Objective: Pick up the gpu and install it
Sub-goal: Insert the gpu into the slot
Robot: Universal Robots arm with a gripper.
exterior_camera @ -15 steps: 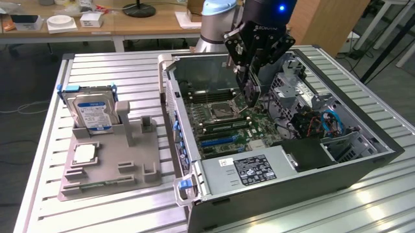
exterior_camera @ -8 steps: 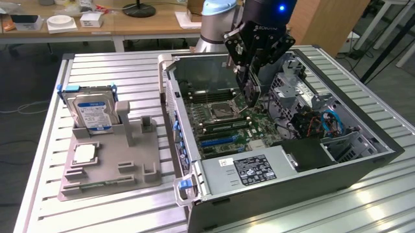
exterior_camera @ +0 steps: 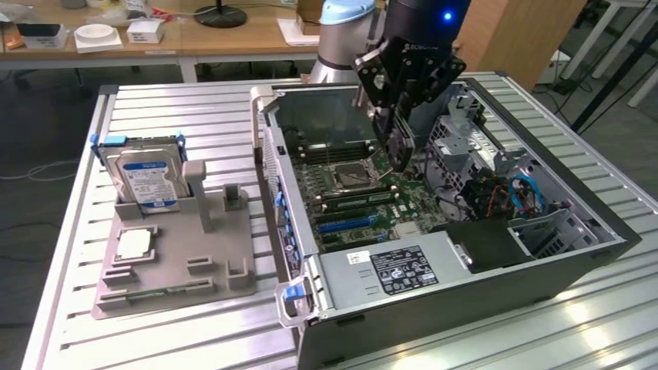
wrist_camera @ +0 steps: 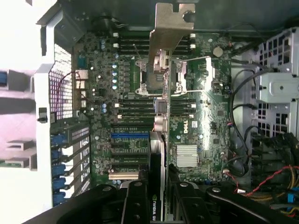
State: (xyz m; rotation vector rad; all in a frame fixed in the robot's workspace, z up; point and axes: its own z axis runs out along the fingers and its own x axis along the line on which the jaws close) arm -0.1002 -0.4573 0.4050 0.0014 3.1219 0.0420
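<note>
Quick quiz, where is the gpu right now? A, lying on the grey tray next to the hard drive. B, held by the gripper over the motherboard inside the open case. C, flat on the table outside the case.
B: the gripper is clamped on the gpu, which hangs on edge above the motherboard.

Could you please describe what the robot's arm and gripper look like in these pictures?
The arm is a silver-grey tube with a light-blue joint cap, ending in a black wrist section that carries a small lit blue light. The gripper is black, built of bolted linkage bars, with white lettering across its body. Its fingers are glossy black with rounded edges.
</note>
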